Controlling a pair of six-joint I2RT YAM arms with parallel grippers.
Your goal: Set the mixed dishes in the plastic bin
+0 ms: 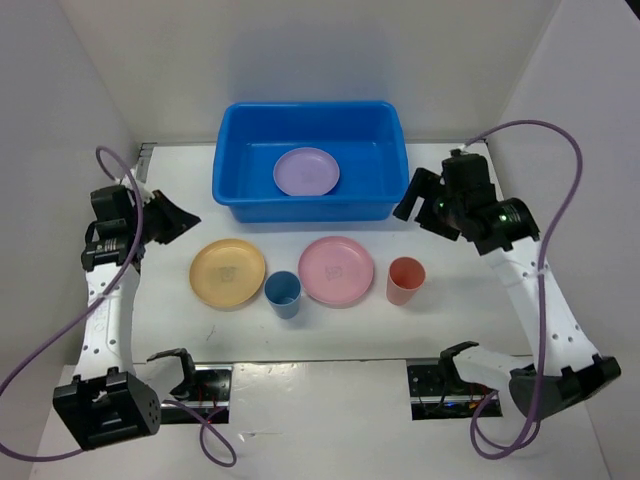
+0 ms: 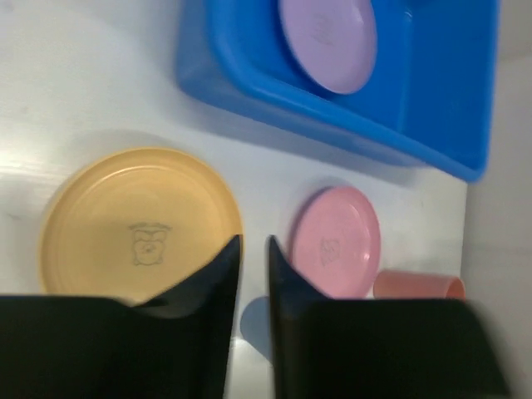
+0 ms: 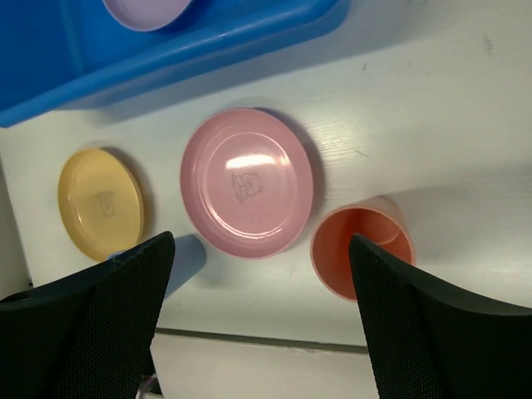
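White walls (image 1: 300, 50) close in on three sides of the pale tabletop (image 1: 170, 315), and we see the blue bin (image 1: 300, 208) set against the far wall, between the two arms. Its near rim faces the loose dishes, and a strip of bare surface separates them. The lilac plate (image 1: 306, 171) lies flat inside the bin. In a row nearer the bases sit the yellow plate (image 1: 227, 272), blue cup (image 1: 283, 293), pink plate (image 1: 336, 270) and salmon cup (image 1: 405, 280). The blue cup sits just beside the pink plate's rim, and the yellow plate lies near it on the other side. Open tabletop runs along both side walls.

We find the left end effector (image 1: 188, 218) narrow, its jaws nearly together and gripping nothing, off the bin's left corner. The right end effector (image 1: 415, 205) is spread wide and empty, beside the bin's right end.

All the views reveal a small printed figure on the yellow and pink plates. The right wrist view looks down into the salmon cup's upright mouth, and shows just a sliver of the blue cup
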